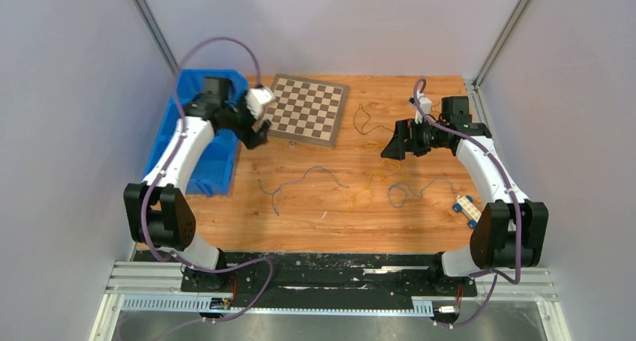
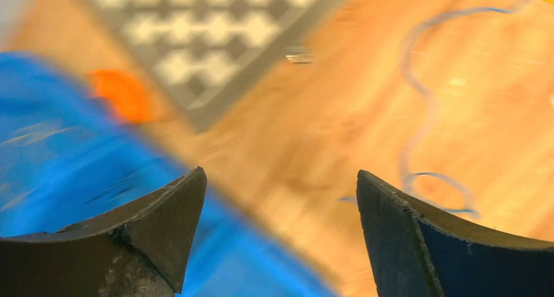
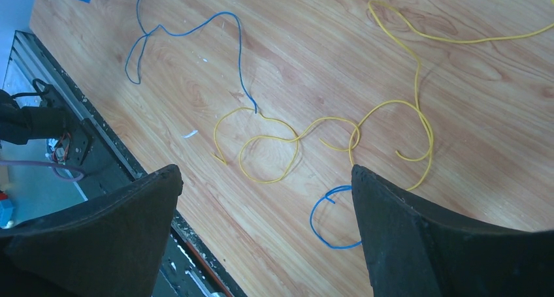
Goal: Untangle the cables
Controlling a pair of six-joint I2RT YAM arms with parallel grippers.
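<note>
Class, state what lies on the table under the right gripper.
Yellow cables and blue cables lie on the table; one blue loop passes behind a finger, its remainder hidden.

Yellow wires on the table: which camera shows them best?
The right wrist view: the yellow wires lie close and sharp. The top view shows them tiny and faint; the blurred left wrist view shows mainly a blue wire.

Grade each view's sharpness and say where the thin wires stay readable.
Left wrist view: heavy motion blur; the brown-and-white checkerboard and blue plastic bin smear, and the thin blue wire is a pale streak. Right wrist view: sharp, the thin yellow wire crisp against the wooden tabletop, no glare. Top external view: evenly lit and in focus, but the loose cables look hairline-faint.
</note>
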